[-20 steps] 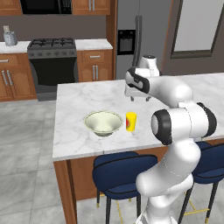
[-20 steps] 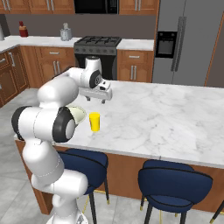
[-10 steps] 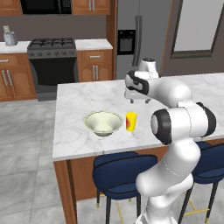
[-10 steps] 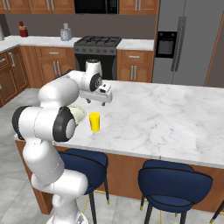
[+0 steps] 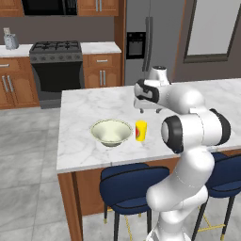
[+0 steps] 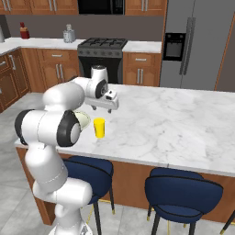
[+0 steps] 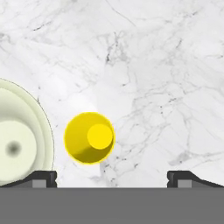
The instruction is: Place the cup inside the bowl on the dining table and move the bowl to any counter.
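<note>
The yellow cup [image 5: 140, 130] stands upright on the marble dining table [image 5: 94, 106], just right of the pale cream-green bowl [image 5: 111, 132]. My gripper [image 5: 149, 111] hangs open above the table, a little beyond the cup and higher than it, holding nothing. From the right base, the cup [image 6: 99, 127] is in front of the gripper [image 6: 102, 109], and the bowl [image 6: 82, 120] is partly hidden behind my arm. Looking down from the hand, the cup [image 7: 89, 138] lies left of centre between the spread fingertips of the gripper [image 7: 113, 178], with the bowl [image 7: 17, 144] at the left edge.
Blue stools [image 5: 129, 183] line the table's near side. Behind the table are a stove [image 5: 55, 47], a marble counter [image 5: 99, 47] over wooden cabinets and a steel fridge [image 5: 150, 37]. Bare marble [image 6: 183, 124] stretches to the right of the cup.
The hand has come down slightly toward the table near the cup. Cup and bowl have not moved, and the jaws stay open.
</note>
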